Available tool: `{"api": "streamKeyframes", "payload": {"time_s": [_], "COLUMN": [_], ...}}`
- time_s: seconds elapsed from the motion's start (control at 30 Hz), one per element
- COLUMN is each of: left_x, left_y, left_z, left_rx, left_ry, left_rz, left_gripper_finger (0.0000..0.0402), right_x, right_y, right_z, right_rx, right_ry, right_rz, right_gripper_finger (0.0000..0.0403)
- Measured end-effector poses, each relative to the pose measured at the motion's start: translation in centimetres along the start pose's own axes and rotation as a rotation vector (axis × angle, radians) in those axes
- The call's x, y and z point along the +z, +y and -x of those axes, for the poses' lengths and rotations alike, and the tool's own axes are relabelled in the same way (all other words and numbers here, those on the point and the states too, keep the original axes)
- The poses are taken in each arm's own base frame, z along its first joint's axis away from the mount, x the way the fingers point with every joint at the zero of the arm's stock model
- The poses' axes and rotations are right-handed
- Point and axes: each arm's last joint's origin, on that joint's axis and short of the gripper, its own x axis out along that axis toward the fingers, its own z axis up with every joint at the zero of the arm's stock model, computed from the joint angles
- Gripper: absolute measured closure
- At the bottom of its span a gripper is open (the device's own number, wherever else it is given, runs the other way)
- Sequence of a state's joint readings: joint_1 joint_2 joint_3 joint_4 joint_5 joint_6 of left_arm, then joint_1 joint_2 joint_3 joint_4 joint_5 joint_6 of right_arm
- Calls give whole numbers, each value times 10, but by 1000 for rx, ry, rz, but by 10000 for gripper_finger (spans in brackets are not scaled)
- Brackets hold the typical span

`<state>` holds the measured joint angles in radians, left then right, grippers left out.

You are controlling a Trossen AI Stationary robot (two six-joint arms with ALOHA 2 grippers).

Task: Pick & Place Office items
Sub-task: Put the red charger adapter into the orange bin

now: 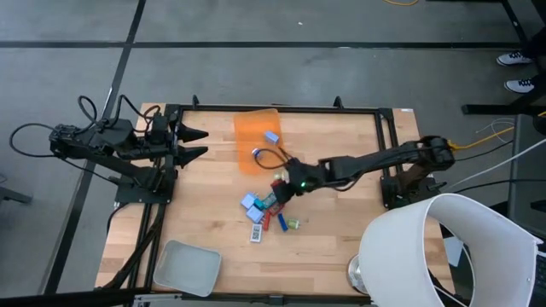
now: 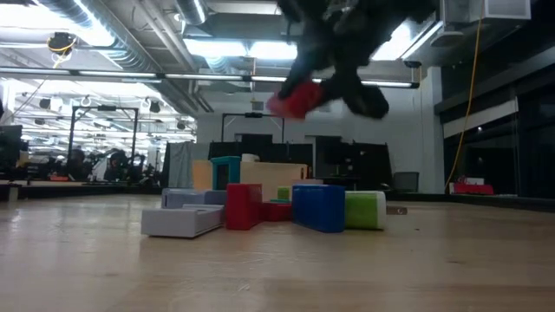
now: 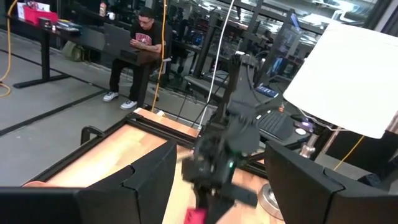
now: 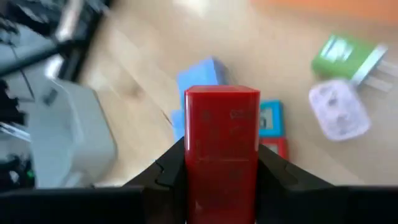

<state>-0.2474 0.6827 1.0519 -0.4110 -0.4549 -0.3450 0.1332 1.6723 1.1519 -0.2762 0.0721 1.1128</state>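
Step in hand, by my read: carry phase of pick & place. The right end effector (image 4: pixel 221 168) is clamped on a small glossy red rectangular plastic block (image 4: pixel 222 140), fingers tight on both its sides, and in the low view that block (image 2: pixel 297 100) hangs clear above the wooden tabletop (image 2: pixel 277 269), touching nothing. High view puts the right end effector (image 1: pixel 286 189) over the middle of the tabletop, right at the top edge of the cluster of small colourful office pieces (image 1: pixel 266 213), w/ the translucent orange rectangular bin (image 1: pixel 256 132) just beyond and the pale grey shallow tray (image 1: pixel 186 266) well apart at the near-left corner. Next move prob. needs a swing to whichever container is the target (can't tell which from here), then lowering before release so the block doesn't bounce. One blue piece (image 1: pixel 271 136) already lies in the orange bin. Remaining items: blue, red, green, white and pale lilac blocks, packed close, some touching in the low view; a green and a white piece sit beside each other in the right wrist view. Left end effector (image 1: pixel 198 143) waits at the left edge of the tabletop, fingers spread wide, holding nothing.
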Motion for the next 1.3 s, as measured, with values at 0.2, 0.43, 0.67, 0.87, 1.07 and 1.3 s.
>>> {"api": "streamKeyframes", "payload": {"time_s": [0.2, 0.43, 0.67, 0.87, 1.07, 1.3], "left_x": [0, 1, 1, 1, 1, 1], "left_y": [0, 0, 1, 1, 1, 1], "left_z": [-1, -2, -3, -3, -4, -4], "left_rx": [26, 50, 74, 83, 90, 88], "left_ry": [-8, -27, -35, -37, -38, -40], "left_rz": [6, 5, 12, 12, 11, 15], "left_gripper_finger": [164, 164, 164, 164, 164, 164], "right_x": [29, 74, 108, 122, 143, 184], "right_y": [14, -7, -47, -64, -54, -25], "right_z": [33, 28, -1, -14, -31, -52], "right_rx": [114, 102, 24, 31, -17, -189], "right_ry": [-261, -370, -308, -297, -262, -124], "right_rz": [56, 87, 92, 84, 126, 226], "right_gripper_finger": [286, 286, 286, 286, 286, 286]}}
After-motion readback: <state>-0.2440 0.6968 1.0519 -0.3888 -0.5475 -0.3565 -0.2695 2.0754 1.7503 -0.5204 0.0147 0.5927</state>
